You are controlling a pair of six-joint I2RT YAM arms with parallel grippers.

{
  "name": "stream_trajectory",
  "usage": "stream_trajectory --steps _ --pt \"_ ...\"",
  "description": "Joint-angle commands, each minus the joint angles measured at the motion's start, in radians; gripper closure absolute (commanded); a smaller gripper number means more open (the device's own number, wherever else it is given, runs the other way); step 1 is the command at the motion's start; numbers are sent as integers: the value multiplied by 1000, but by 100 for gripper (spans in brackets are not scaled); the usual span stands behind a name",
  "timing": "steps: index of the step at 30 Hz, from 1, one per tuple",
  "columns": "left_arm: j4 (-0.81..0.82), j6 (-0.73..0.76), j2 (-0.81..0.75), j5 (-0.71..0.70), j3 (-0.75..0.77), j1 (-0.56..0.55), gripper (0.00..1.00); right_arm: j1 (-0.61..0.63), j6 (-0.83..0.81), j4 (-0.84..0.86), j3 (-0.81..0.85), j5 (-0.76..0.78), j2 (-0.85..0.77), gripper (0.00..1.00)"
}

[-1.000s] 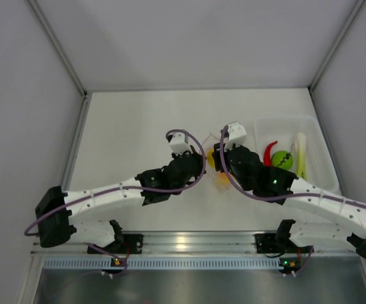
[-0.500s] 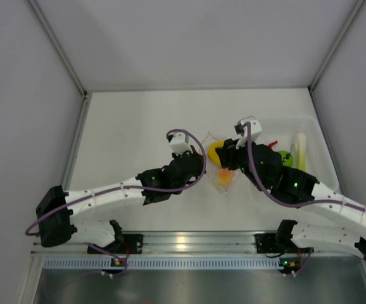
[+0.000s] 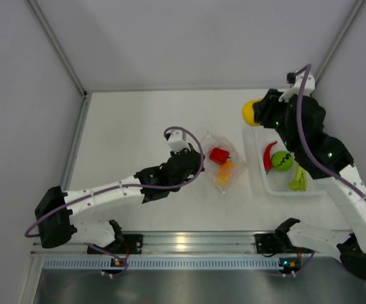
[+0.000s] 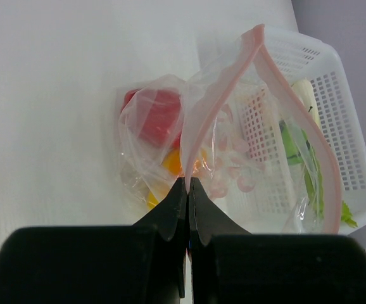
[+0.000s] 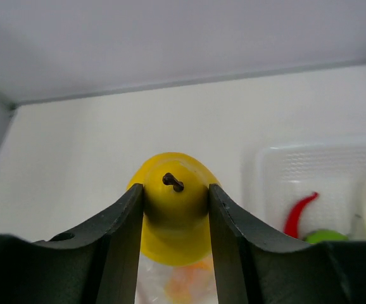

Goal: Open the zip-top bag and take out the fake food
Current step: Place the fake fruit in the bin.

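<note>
The left claw (image 4: 187, 183), pressed together, pinches the pink zip strip of the clear bag (image 3: 230, 166) mid-worktop (image 3: 138, 126), with a red piece (image 3: 218, 155) and an orange piece (image 3: 225, 172) inside. The right claw (image 5: 175, 190) pinches a yellow toy fruit (image 5: 173, 237), raised by the far left corner of the tray (image 3: 259, 180), which holds a chili (image 3: 269, 155) and a green ball (image 3: 282, 161).

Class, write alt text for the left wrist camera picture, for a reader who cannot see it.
The left hand pinches the pink zip strip of the clear zip-top bag, holding its mouth open. A red pepper and an orange piece lie inside; a white perforated tray stands behind on the table.
</note>
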Motion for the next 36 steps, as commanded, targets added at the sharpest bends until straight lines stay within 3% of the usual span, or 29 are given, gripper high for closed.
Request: stream_trajectory --steps 1,6,9,19,25,26,27,31,32,36 --pt "34 -10 -44 11 -4 2 100 -289 54 -163 1 -88 79 100" --pt "34 4 -76 20 -9 2 100 -570 64 -48 -131 -229 160 100" --pt "36 13 -90 20 -13 2 100 -637 65 24 -185 -280 229 100" --pt "34 30 -111 31 -21 2 100 -671 65 173 -230 -229 515 96" --pt "36 45 -134 30 -32 5 100 -673 58 208 -239 -202 555 88" --pt "34 47 -137 30 -32 5 100 -674 59 208 -237 -203 556 83" --pt "34 48 -136 30 -33 5 100 -674 58 202 -234 -202 559 67" --pt "36 50 -131 39 -32 6 100 -674 58 170 -213 -205 556 39" --pt "34 48 -131 39 -30 6 100 -674 56 156 -208 -203 550 22" --pt "34 50 -128 42 -30 8 100 -674 44 103 -174 -206 523 17"
